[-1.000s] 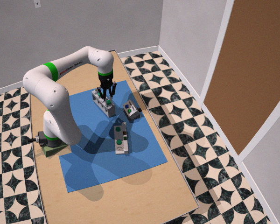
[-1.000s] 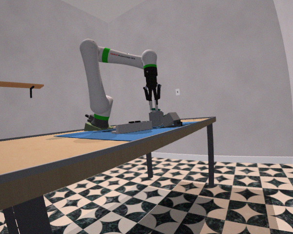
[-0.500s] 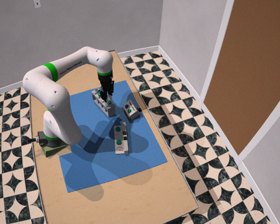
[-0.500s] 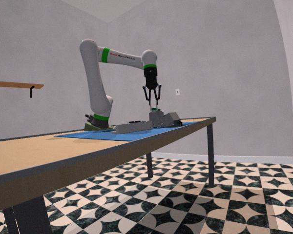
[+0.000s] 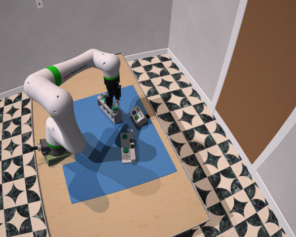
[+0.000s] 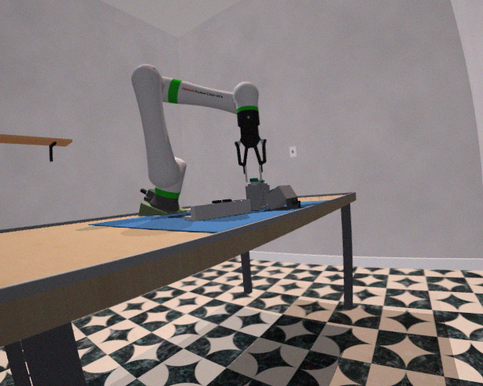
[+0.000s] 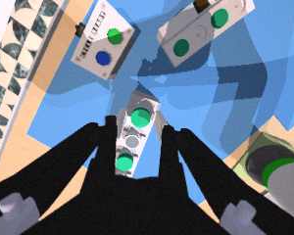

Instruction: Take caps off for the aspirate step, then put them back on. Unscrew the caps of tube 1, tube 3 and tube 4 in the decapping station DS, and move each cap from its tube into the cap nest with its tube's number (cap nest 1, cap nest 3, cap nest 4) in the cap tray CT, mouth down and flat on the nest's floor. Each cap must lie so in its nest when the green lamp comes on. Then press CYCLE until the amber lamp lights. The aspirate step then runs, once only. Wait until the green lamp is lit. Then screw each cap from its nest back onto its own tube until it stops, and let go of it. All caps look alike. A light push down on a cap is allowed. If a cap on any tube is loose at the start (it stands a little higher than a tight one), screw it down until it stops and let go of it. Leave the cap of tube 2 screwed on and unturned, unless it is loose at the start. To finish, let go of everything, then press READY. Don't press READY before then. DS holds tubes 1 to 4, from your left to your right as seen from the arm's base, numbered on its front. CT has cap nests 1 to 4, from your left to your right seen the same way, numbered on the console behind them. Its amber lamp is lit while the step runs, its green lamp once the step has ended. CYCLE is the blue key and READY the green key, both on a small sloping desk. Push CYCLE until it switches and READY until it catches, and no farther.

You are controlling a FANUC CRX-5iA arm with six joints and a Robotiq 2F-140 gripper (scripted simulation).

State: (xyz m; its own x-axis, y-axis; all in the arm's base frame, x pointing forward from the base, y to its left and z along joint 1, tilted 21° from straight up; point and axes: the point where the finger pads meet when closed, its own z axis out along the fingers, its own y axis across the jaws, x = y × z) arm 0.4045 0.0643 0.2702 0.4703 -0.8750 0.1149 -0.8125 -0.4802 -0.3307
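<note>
The grey decapping station (image 5: 109, 108) stands on the blue mat. My gripper (image 5: 113, 103) points straight down over the end of the station nearest the key desk. It is open, with one finger on each side of the green cap (image 5: 115, 108) on that end tube. In the wrist view the gripper (image 7: 137, 129) straddles the station. That cap (image 7: 140, 117) shows there, then an open tube mouth (image 7: 131, 141), then another capped tube (image 7: 123, 163). The fourth tube is hidden under the gripper. The cap tray (image 5: 128, 146) holds two green caps (image 5: 124, 137) (image 5: 126, 149), and its end nest (image 5: 126, 158) is empty.
The sloping key desk (image 5: 138, 116) with the blue key (image 5: 134, 112) and the green key (image 5: 136, 117) stands to the right of the station. Both tray lamps (image 5: 131, 142) look dark. The arm's base (image 5: 54, 150) is at the left edge of the mat.
</note>
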